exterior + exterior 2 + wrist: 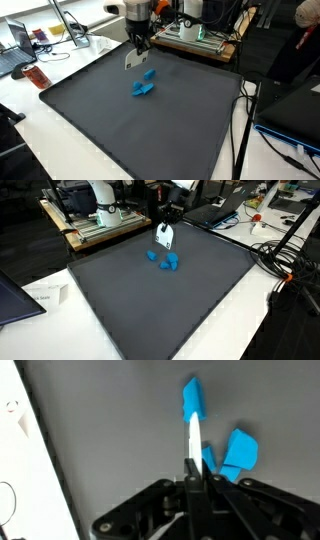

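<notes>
The gripper [192, 472] is clamped on a thin white piece [192, 438], seen edge-on in the wrist view. In both exterior views the white piece [132, 58] hangs from the gripper [165, 226] over the far part of the dark mat [120, 130]. Several blue blocks [168, 262] lie on the mat just beside and below it, close together.

No readable text, brand or number anywhere. Print on paper sheet [45, 297] too small to read. Content on laptop screen [20, 38] blurred. No legible mark on white flat piece [131, 58] in gripper [139, 45].
</notes>
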Action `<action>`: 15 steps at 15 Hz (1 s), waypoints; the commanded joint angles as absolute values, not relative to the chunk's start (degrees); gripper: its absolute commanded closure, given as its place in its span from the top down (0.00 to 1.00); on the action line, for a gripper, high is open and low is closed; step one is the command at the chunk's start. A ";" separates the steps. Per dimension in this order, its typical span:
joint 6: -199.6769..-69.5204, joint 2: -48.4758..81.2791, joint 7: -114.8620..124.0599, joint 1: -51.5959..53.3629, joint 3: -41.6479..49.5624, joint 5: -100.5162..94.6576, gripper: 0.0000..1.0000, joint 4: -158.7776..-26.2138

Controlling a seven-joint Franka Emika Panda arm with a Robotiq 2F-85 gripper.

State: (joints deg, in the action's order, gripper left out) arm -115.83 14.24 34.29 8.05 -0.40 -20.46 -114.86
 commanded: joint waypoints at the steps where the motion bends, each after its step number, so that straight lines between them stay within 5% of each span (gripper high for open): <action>1: -113.43 18.00 42.27 9.72 0.96 -25.29 0.01 -111.15; 15: -103.61 29.71 63.60 11.57 3.86 -26.11 0.01 -99.85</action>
